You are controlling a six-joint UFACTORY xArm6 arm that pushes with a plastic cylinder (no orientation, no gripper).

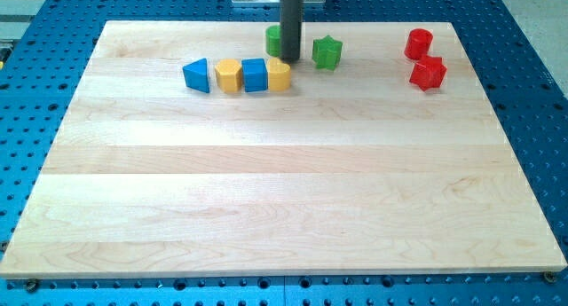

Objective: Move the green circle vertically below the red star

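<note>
— Green circle (273, 40): where is it found?
— It is seen near the far edge of the wooden board (266, 191), partly hidden behind the rod; my tip (290, 58) is set just at its right side. No jaws are carried, so nothing is gripped.

— What is placed around it?
— A green star (327, 51) is set just right of the tip. A yellow block (279, 75), blue cube (255, 75), yellow hexagon (229, 76) and blue triangle (197, 75) are lined up towards the left edge. The red star (428, 73) is found near the far right corner, a red cylinder (419, 43) just behind it.
</note>
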